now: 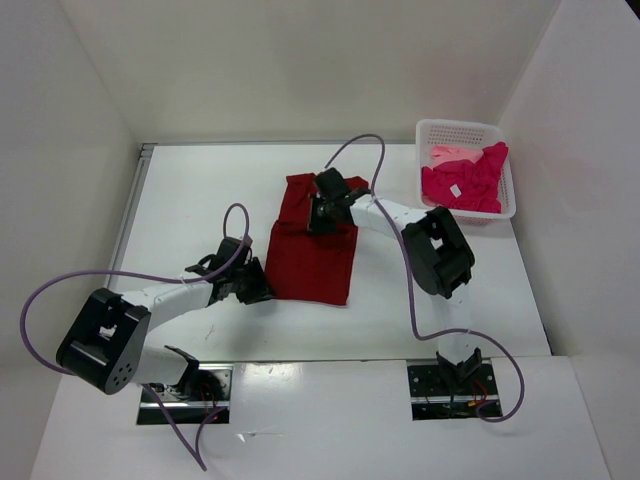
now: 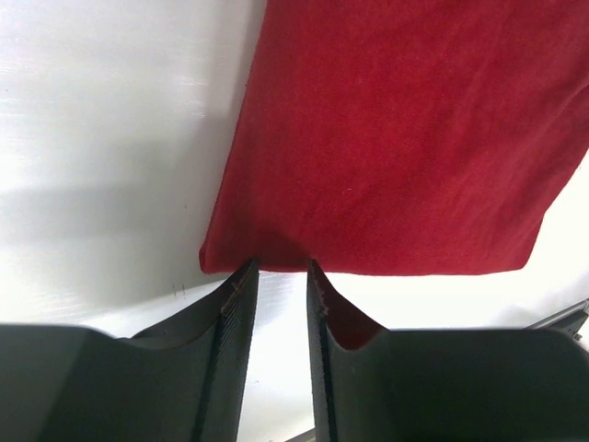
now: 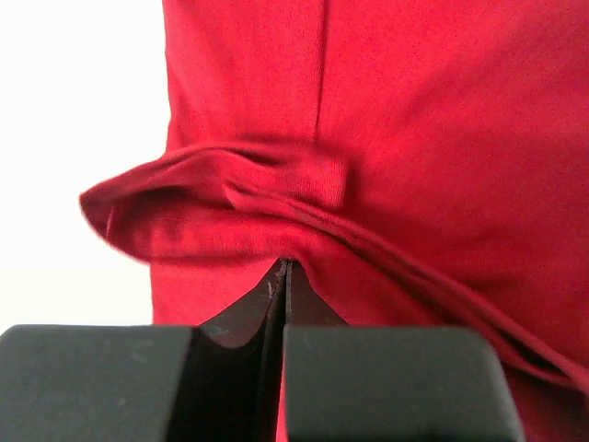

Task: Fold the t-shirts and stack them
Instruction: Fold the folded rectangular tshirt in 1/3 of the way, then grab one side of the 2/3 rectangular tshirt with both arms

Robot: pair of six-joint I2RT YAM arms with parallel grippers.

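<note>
A dark red, soft cloth t-shirt (image 1: pixel 315 262) lies in the middle of the white bench (image 1: pixel 200 195) as a narrow, roughly rectangular panel, so the fold of this first shirt looks to be under way and not finished.

The right tool (image 3: pixel 283 269) sits over the far half of the shirt. Its fingers are pressed together on a raised ridge of the red cloth, which bunches into a loose roll just ahead of the tips.

The left tool (image 2: pixel 276 276) is at the near left corner of the shirt. Its fingers are narrowly spread, with bare bench showing in the gap, and the tips just meet the hem without gripping it.

A white perforated plastic basket (image 1: pixel 455 126) stands well apart at the far right. It holds a crumpled bright magenta-pink t-shirt (image 1: pixel 468 188) and a pale pink t-shirt (image 1: pixel 448 155), both waiting their turn.

The next move probably calls for the right tool to let go of its pinched edge. The left tool would pin or grip its corner so the panel does not slide or skew. A pinch that takes only the top layer could leave a lopsided fold.
</note>
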